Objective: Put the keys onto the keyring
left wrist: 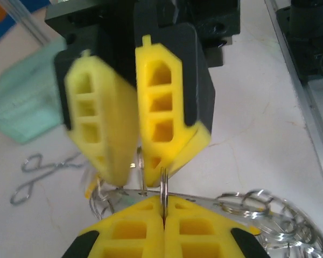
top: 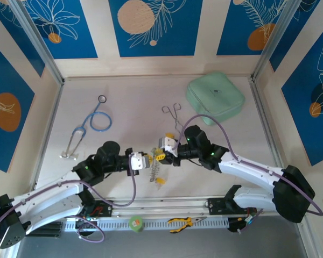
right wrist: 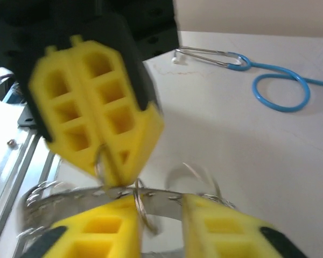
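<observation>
**A:** From above, why do both arms crowd in just behind the middle of the surface's point(top: 124, 97) near edge?

**B:** They share the keyring point(top: 155, 171). It is held up between the left fingers point(top: 146, 160) and the right fingers point(top: 158, 156). A yellow-headed one of the keys point(top: 159, 181) dangles at its lower end. My guess is that one arm steadies the ring so the other can work on it.

**A:** Any containers?

**B:** One, a mint-green pouch point(top: 215, 99) by the far right corner. It looks closed, so I cannot tell what is inside. The stethoscope point(top: 90, 119) lies loose towards the far left, and the forceps point(top: 175, 115) lie beside the pouch.

**A:** And the left wrist camera?

**B:** The left fingers point(left wrist: 134, 231) are pressed together, pinching a thin loop of the keyring point(left wrist: 163, 188) upright between them. The fringed rim trails off to the right. Opposite, the right fingers point(left wrist: 164, 107) stand with a narrow gap.

**A:** The right wrist camera?

**B:** The right fingers point(right wrist: 102, 234) are plainly apart and clamp nothing. The keyring's point(right wrist: 167, 194) band runs across the gap between them. Facing them, the left fingers point(right wrist: 86, 113) are closed on the ring. I would say the left arm carries the ring alone, which leaves the right arm free to go for a key.
</observation>
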Robot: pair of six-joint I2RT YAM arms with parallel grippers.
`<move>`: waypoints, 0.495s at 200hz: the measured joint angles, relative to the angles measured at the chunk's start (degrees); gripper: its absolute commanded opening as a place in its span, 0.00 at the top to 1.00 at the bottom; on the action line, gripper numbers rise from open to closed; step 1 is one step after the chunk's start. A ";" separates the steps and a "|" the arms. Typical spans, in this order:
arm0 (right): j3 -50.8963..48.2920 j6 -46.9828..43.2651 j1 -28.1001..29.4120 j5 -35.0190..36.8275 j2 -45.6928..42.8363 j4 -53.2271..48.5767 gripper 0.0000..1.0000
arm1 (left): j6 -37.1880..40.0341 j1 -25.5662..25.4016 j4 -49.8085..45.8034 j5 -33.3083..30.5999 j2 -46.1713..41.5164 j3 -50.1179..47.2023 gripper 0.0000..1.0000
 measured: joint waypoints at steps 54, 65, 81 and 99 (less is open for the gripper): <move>6.95 2.99 -3.43 3.93 0.35 -7.06 0.70 | -22.27 -0.09 -29.11 -14.73 16.06 27.43 1.00; 6.99 3.78 -3.56 4.50 -1.03 -8.20 0.76 | -26.36 -0.09 -34.67 -17.16 20.31 33.59 1.00; 6.58 4.33 -1.77 4.61 -3.17 -7.78 0.78 | -32.04 -0.07 -42.36 -19.87 26.21 41.29 1.00; 4.55 3.08 3.78 4.61 -4.68 -5.29 0.82 | -39.39 0.37 -50.71 -21.07 32.87 48.37 1.00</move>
